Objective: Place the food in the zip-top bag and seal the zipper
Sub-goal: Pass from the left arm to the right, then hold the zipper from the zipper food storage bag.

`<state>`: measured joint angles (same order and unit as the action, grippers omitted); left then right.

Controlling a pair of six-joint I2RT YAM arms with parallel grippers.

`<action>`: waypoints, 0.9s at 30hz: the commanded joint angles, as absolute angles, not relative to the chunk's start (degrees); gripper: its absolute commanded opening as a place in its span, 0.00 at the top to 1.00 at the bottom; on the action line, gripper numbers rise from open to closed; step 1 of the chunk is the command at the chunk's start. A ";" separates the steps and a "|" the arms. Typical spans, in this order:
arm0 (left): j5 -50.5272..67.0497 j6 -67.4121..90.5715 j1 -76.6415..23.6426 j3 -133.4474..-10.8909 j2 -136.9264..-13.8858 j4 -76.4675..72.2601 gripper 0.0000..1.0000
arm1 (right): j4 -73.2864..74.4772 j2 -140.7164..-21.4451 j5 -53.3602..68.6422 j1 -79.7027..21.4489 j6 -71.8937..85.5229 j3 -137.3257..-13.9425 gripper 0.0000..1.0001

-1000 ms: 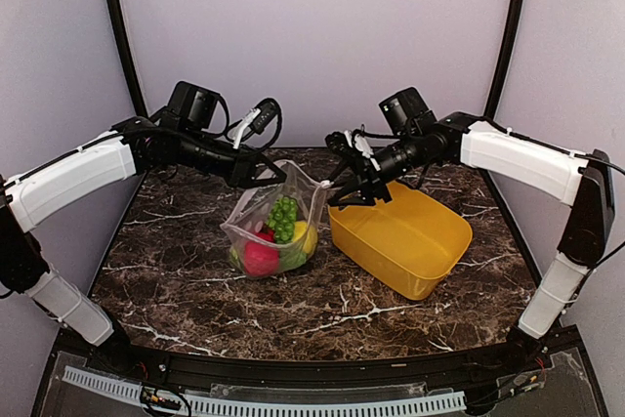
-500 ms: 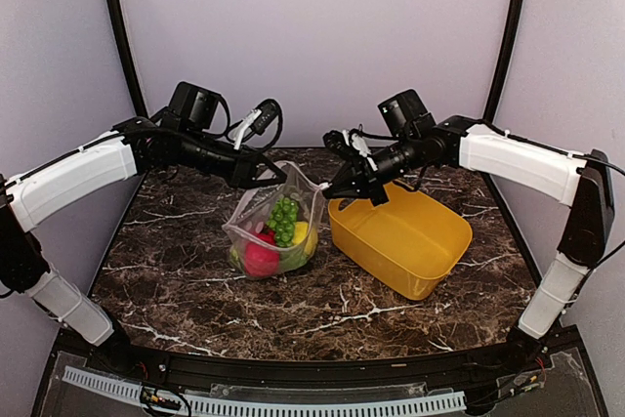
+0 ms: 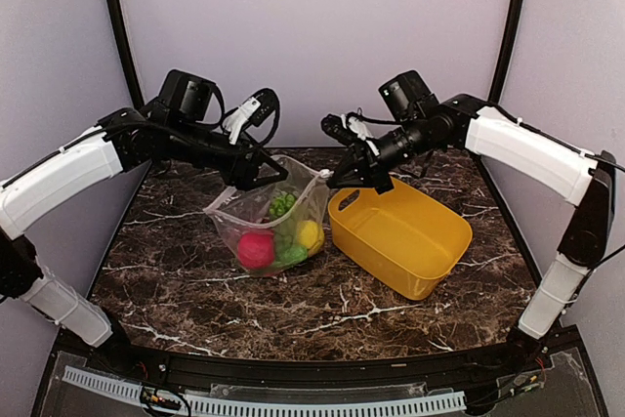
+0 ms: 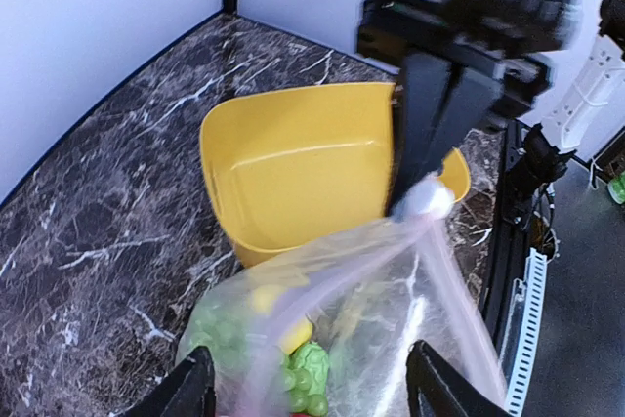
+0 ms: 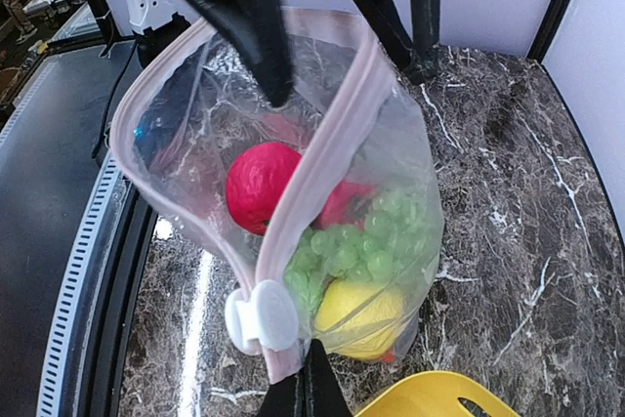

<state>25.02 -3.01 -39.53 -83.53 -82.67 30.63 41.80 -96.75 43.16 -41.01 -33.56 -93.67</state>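
Note:
The zip-top bag (image 3: 256, 224) sags on the table with its mouth gaping, and the food lies inside it: a red ball (image 5: 262, 186), a green grape bunch (image 5: 369, 241) and a yellow lemon (image 5: 361, 314). My right gripper (image 5: 312, 388) is shut on the bag's near corner, just below the white slider (image 5: 259, 317) of the pinkish zipper (image 5: 327, 144). My left gripper (image 4: 312, 393) is open. Its fingers (image 5: 249, 21) stand wide to either side of the bag's far end and do not pinch it.
The yellow basket (image 3: 400, 236) sits right of the bag, directly under my right gripper (image 3: 335, 178). Marble table edges and grey walls close in behind and at both sides.
My left gripper has opened and let go of the bag's far end. The bag has slumped wider to the left with the food shifting inside. My right gripper has closed on the corner.

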 commanded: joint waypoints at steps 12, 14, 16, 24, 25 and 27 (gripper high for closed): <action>11.73 -18.24 -54.55 -88.81 -81.53 24.20 0.26 | 54.13 -95.34 37.34 -42.98 -28.20 -101.75 1.00; 11.53 -19.80 -54.56 -88.23 -82.01 22.67 0.27 | 53.99 -94.83 38.05 -42.98 -28.68 -101.33 1.00; 11.43 -21.09 -54.51 -88.05 -82.64 21.55 0.28 | 53.64 -94.20 38.67 -42.98 -28.95 -100.93 1.00; 12.77 -22.85 -54.53 -92.20 -88.36 22.77 0.31 | 52.91 -92.17 38.56 -42.96 -29.39 -101.16 1.00; 13.26 -22.85 -54.56 -93.05 -89.17 23.38 0.33 | 52.91 -92.05 38.55 -43.00 -29.40 -101.04 1.00; 13.39 -23.07 -54.57 -94.24 -90.27 24.46 0.37 | 52.84 -91.66 38.71 -42.96 -29.53 -100.84 1.00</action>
<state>12.03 -21.50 -54.28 -91.05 -88.73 22.79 53.78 -94.11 37.52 -42.68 -28.86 -100.53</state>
